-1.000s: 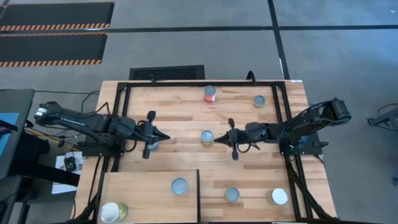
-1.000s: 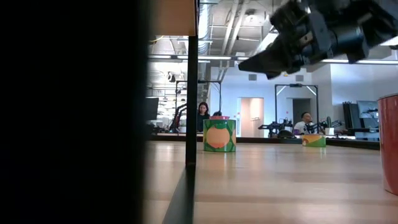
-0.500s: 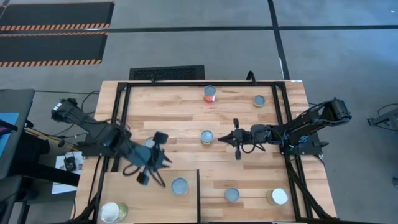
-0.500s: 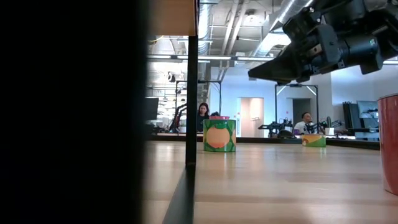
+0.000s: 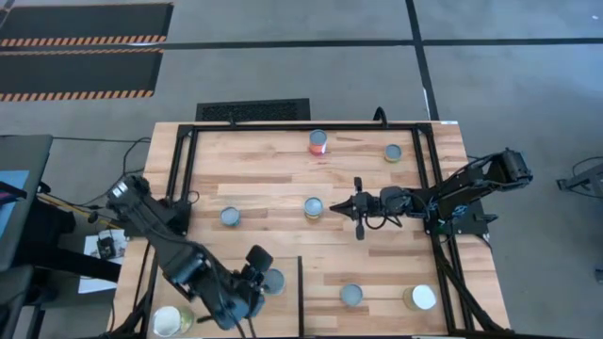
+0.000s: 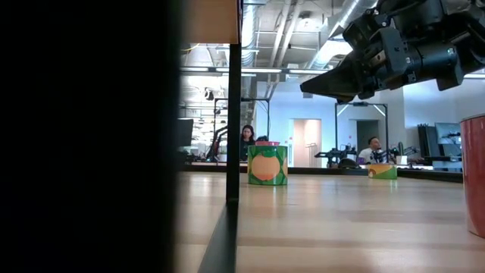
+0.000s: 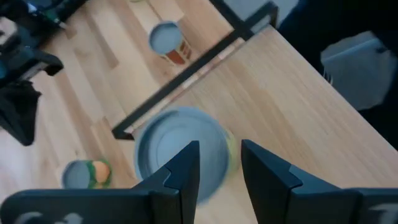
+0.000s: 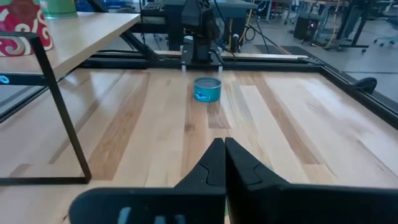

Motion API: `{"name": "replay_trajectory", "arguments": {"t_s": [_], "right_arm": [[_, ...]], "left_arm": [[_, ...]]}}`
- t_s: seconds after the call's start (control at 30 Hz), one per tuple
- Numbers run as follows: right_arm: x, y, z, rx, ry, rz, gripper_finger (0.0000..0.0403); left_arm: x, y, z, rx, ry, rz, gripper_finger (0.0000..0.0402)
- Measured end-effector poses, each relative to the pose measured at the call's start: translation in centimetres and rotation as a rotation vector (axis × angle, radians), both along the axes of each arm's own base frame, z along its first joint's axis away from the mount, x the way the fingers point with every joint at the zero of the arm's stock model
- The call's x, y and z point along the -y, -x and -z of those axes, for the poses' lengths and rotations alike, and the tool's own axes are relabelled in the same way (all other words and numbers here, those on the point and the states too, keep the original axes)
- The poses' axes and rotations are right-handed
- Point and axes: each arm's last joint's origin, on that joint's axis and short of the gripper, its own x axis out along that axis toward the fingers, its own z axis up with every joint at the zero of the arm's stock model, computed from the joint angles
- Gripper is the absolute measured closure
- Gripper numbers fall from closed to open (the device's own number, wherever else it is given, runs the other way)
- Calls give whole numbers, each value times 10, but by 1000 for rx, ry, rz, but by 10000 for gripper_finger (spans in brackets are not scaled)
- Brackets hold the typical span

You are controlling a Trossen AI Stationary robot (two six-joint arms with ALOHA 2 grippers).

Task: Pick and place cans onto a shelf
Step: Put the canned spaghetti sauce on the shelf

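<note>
1. My left hand (image 5: 252, 287) hangs over the shelf (image 5: 198, 278), the pale panel at the near left corner of the worktop (image 5: 283, 179), beside the shelf's dark divider (image 5: 301, 292).
2. Its fingers (image 7: 186, 171) stand apart, with nothing gripped between them; in my left wrist view they straddle a grey-topped can (image 7: 180, 152) that sits on the shelf just beside the divider.
3. A white-topped can (image 5: 167, 320) rests at the shelf's near left corner, well apart from that can.
4. My right hand (image 5: 332, 206) hovers above the middle of the worktop, its fingers pressed together and empty, its tip near a green-labelled can (image 5: 314, 207).
5. A blue can (image 5: 230, 217) stands on the worktop beyond the shelf's far edge.
6. A red-labelled can (image 5: 317, 142) and another grey-topped can (image 5: 393, 152) stand by the worktop's far edge, well away from the shelf.
7. On the other side of the divider from the shelf sit two more cans: a grey-topped one (image 5: 351, 295) and a wider white-topped one (image 5: 423, 298).
</note>
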Motion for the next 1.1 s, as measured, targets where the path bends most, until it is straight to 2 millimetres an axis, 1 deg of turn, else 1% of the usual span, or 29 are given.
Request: {"name": "replay_trajectory", "arguments": {"t_s": [0.13,0.37,0.5,0.77,0.93,1.0,1.1], "right_arm": [[0,0,0,2,-1,0,394],[0,0,-2,22,2,-1,394],[0,0,-2,21,6,-1,394],[0,-1,-4,35,4,-1,394],[-2,-1,-6,64,3,-8,394],[-2,-1,-7,75,3,-8,394],[-2,-1,-8,81,3,-8,394]], "left_arm": [[7,-3,6,-10,-32,1,294],[0,-4,8,-24,-39,-88,298],[-5,-5,9,-60,-21,-123,315],[-6,-8,12,-74,-8,-148,344],[-4,-10,16,-104,-1,-126,387],[-4,-10,14,-120,20,-118,396],[-3,-6,5,-171,92,-162,398]]}}
